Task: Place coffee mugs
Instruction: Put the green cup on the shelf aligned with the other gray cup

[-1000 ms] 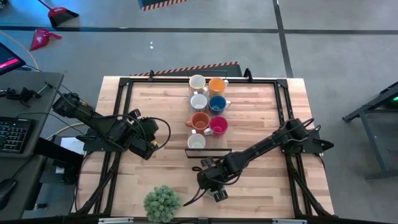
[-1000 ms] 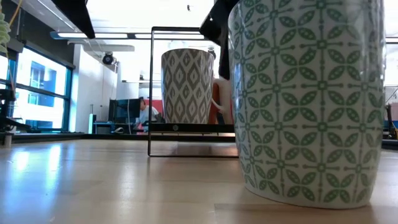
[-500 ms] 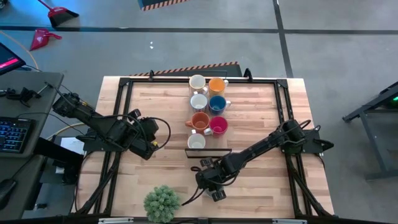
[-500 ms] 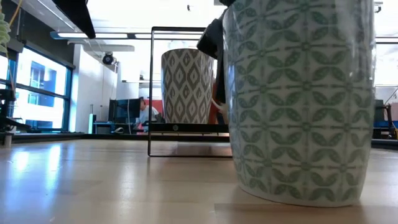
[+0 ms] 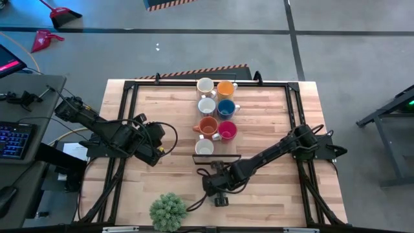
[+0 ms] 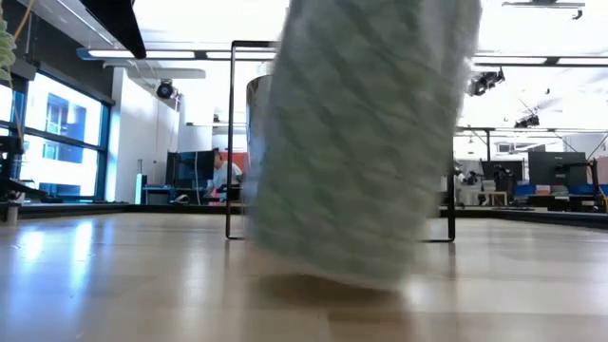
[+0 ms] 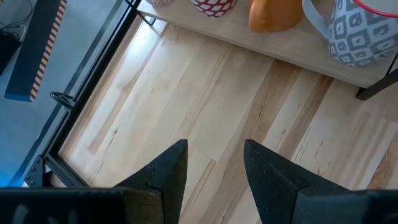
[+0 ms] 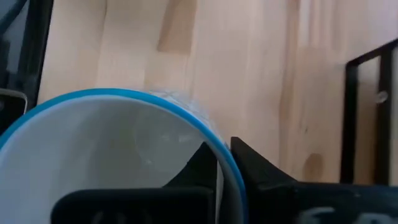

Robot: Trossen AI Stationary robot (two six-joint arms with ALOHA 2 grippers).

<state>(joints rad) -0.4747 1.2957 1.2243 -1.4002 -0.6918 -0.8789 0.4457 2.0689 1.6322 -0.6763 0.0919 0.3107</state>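
Note:
Seven mugs stand in two rows at the table's far middle: white [image 5: 206,85], orange [image 5: 225,87], white [image 5: 207,105], blue [image 5: 226,108], orange [image 5: 207,125], red-pink [image 5: 227,130], white [image 5: 204,147]. My right gripper [image 5: 217,186] is shut on an eighth mug [image 6: 366,142], white with a green pattern and a blue rim, near the table's front middle. My left gripper [image 5: 152,153] is open and empty at the table's left; its fingers [image 7: 168,174] hover over bare wood. My right gripper holds the patterned mug by its blue rim [image 8: 225,155], with one finger [image 8: 200,163] inside the mug and one [image 8: 261,171] outside its wall. The mug is tilted, and its bottom [image 6: 332,271] appears just clear of the table.
A black wire frame [image 5: 217,157] stands just beyond the held mug, in front of the mug rows; it also shows in the low view [image 6: 231,142]. A green spiky plant ball [image 5: 168,211] sits at the near edge, to the left. A black rail [image 5: 123,129] borders the tabletop.
My right gripper has moved slightly toward the table's far side with the patterned mug. The mug stood upright on the table a second ago; now it is tipped and raised a little off the wood.

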